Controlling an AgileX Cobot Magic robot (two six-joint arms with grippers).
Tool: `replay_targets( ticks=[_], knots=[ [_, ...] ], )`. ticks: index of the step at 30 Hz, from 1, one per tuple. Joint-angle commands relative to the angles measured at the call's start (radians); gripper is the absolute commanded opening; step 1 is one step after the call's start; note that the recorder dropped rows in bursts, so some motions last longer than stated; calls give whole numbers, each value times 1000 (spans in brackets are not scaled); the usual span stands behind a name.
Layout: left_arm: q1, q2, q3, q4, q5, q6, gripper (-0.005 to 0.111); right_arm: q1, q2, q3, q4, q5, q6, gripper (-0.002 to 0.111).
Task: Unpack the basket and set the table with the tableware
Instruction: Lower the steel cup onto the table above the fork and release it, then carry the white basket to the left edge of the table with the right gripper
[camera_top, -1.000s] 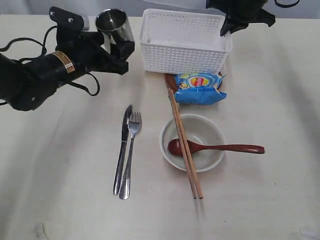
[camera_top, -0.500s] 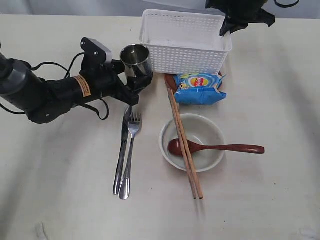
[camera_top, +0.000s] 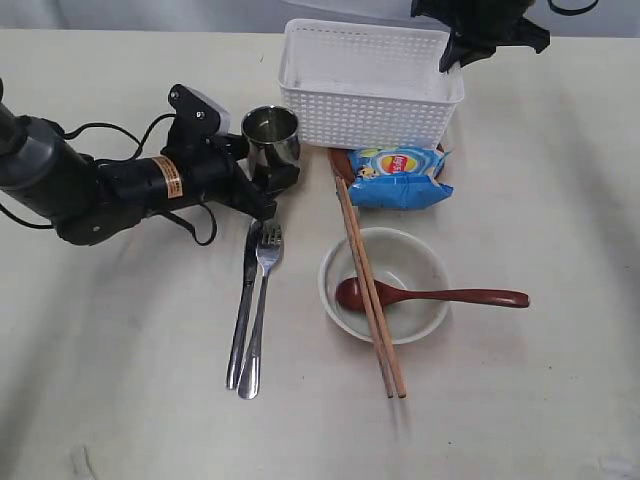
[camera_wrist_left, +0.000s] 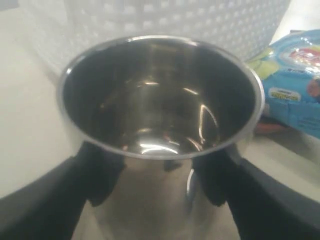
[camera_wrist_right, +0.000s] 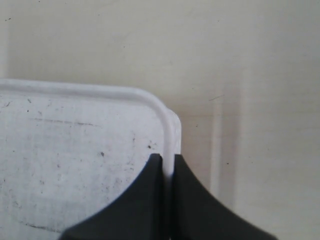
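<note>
The left fingers are clamped on either side of the steel cup, low on its wall. The cup is upright, mouth up and nothing inside; whether its base touches the counter cannot be told. It sits just beside the near left corner of the white basket. A tan label rings the left arm behind the fingers; its print is too small to read.

The right fingers are closed on the basket's rim at a far corner, pinching the thin white wall between them.

Beyond the cup, on the near side, the knife and fork lie side by side on the counter. To their right stands the pale bowl, with the reddish spoon resting in it, handle out over the right rim, and the chopsticks laid across it. A blue chip bag lies on the brown plate right against the basket's front; its red and yellow logo is not legible.
</note>
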Motion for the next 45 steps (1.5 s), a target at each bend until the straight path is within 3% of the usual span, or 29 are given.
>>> replay_targets(
  ticks=[1,6,8,13,21,36,45],
  knots=[
    [-1,-1,-3,2,-19,-18,9,-4,8,3,-3,5,-15,0],
    [-1,-1,-3,-37,-19,-18,51,-4,8,3,-3,-4,-15,0],
    [-1,-1,-3,-49,-19,-21,62,-4,8,3,-3,-9,-15,0],
    [-1,-1,-3,-51,-19,-29,76,-4,8,3,2,-12,-15,0],
    [-1,-1,-3,-51,-19,-45,76,-4,6,3,108,-72,-17,0],
    [1,-87,-3,-40,-13,-72,76,-62,-122,3,68,-49,-12,0],
    [1,-219,-3,-21,141,-75,76,-57,-164,3,64,-24,-20,0]
  ],
)
